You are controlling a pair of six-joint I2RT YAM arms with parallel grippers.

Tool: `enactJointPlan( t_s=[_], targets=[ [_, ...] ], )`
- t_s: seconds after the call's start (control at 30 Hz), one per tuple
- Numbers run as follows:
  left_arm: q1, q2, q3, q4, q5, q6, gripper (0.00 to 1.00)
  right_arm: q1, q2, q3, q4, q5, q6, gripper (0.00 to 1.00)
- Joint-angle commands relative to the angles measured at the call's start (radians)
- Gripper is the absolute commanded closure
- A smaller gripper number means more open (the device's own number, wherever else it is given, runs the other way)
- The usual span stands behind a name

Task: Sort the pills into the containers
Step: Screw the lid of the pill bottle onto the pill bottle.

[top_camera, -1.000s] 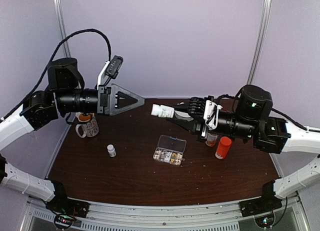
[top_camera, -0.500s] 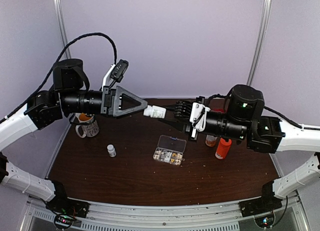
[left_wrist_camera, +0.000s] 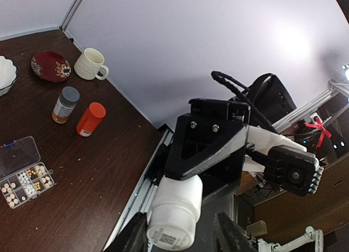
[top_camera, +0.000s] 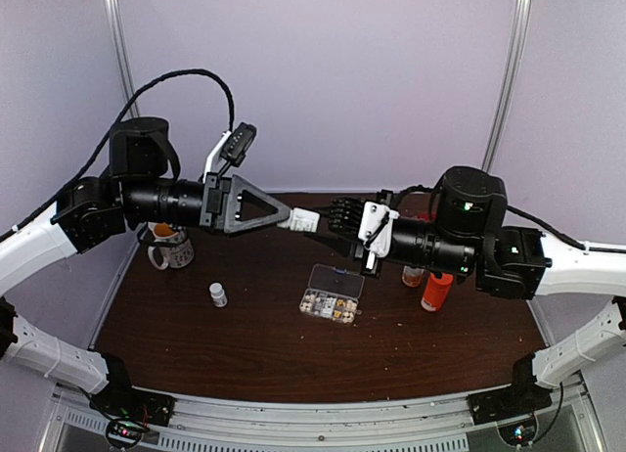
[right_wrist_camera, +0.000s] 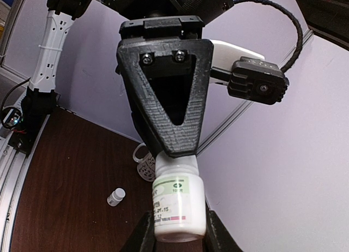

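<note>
My right gripper [right_wrist_camera: 179, 238] is shut on a white labelled bottle [right_wrist_camera: 177, 205], holding it level in the air above the table. My left gripper [left_wrist_camera: 180, 238] straddles the bottle's cap end [left_wrist_camera: 170, 226]. One finger [left_wrist_camera: 133, 237] touches the cap and the other stands clear of it, so the gripper is open. In the top view the two grippers meet at the bottle [top_camera: 304, 220]. The clear pill organizer box [top_camera: 332, 295] lies below with its lid open. Small pale pills [left_wrist_camera: 24, 185] sit in its compartments.
An orange bottle [top_camera: 436, 289] and an amber bottle with a grey cap [left_wrist_camera: 65, 105] stand right of the box. A tiny white vial [top_camera: 218, 294] and a patterned mug [top_camera: 172, 245] stand at the left. A white mug [left_wrist_camera: 91, 64] and a red dish [left_wrist_camera: 50, 66] sit at the far right.
The right arm carried the white bottle leftward and the left arm came rightward to meet it. The left jaws narrowed around the cap end.
</note>
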Motion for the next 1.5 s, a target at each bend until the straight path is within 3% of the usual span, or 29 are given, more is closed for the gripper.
enactJointPlan(
  t_s=[0.0,0.13,0.3,0.53,0.73,0.8,0.97,1.3,1.47],
  targets=[
    [0.003,0.000,0.010,0.020,0.024,0.003,0.61,0.005,0.002,0.030,0.006,0.030,0.000,1.00],
    [0.003,0.002,0.011,0.022,0.030,0.005,0.70,0.005,0.002,0.030,0.002,0.029,0.003,1.00],
    [0.003,0.017,0.014,0.035,0.063,0.036,0.98,0.005,0.004,0.043,-0.015,0.013,0.050,1.00],
    [0.003,0.024,0.043,0.035,0.080,0.272,1.00,-0.006,0.011,0.115,-0.087,-0.099,0.300,1.00],
    [-0.003,-0.028,-0.012,0.063,0.048,0.663,1.00,-0.040,0.009,0.142,-0.062,-0.332,0.652,1.00],
    [-0.009,-0.046,-0.044,0.093,0.101,0.846,1.00,-0.050,0.003,0.145,-0.051,-0.380,0.744,1.00],
    [-0.023,-0.037,-0.053,0.098,0.096,1.198,1.00,-0.074,-0.013,0.152,-0.051,-0.458,0.894,1.00],
    [-0.063,-0.038,-0.045,-0.078,0.068,2.016,1.00,-0.125,-0.018,0.109,0.031,-0.558,1.156,1.00],
    [-0.066,-0.047,-0.052,-0.082,0.034,2.151,1.00,-0.141,-0.025,0.083,0.060,-0.573,1.192,1.00]
  ],
)
